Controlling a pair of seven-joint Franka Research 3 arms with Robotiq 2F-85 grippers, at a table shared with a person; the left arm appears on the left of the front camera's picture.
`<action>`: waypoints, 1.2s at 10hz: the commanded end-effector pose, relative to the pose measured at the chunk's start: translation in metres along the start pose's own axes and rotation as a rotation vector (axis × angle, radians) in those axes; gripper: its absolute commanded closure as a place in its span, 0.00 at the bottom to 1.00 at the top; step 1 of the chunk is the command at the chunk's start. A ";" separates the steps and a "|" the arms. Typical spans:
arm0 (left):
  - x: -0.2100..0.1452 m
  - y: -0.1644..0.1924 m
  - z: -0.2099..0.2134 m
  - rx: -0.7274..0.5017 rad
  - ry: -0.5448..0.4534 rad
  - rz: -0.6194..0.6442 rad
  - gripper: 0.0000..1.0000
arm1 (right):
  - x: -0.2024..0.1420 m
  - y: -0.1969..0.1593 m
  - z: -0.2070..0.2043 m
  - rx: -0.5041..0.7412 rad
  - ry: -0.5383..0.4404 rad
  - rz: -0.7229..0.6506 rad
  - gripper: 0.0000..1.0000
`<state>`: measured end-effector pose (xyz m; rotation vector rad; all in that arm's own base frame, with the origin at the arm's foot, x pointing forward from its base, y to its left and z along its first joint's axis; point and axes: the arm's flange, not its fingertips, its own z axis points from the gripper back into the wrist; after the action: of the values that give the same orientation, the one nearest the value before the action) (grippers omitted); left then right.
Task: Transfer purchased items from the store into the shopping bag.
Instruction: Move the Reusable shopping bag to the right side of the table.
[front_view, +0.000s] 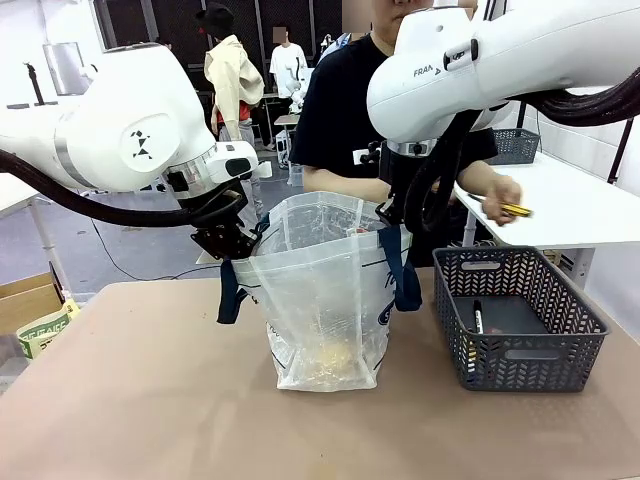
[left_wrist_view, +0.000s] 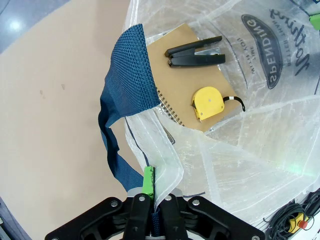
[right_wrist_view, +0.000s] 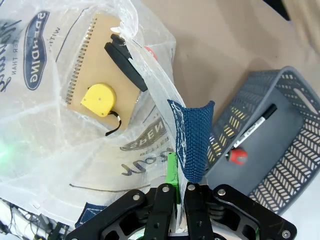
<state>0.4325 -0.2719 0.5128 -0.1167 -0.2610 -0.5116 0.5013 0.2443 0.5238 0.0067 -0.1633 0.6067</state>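
My left claw and right claw each pinch the shopping bag by its rim, mouth open, mid-tabletop beside the basket. I'd hold both pinches level and well apart, so the next item drops cleanly onto the notebook inside.

The shopping bag is translucent white, with navy woven-mesh straps and a navy oval logo lettered in white. The notebook is kraft brown, the tape measure yellow and the stapler black. The basket is dark grey with a herringbone cut-out pattern. The counter is tan. The left end effector and right end effector are black with green pads.
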 end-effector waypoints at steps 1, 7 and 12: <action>-0.001 0.000 0.000 0.007 0.000 0.004 1.00 | 0.000 0.000 -0.001 -0.001 0.001 0.000 1.00; -0.001 0.000 0.000 0.007 0.000 0.004 1.00 | 0.000 0.000 -0.001 -0.001 0.001 0.000 1.00; -0.001 0.000 0.000 0.007 0.000 0.004 1.00 | 0.000 0.000 -0.001 -0.001 0.001 0.000 1.00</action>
<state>0.4325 -0.2719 0.5128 -0.1167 -0.2610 -0.5116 0.5013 0.2443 0.5238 0.0067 -0.1633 0.6067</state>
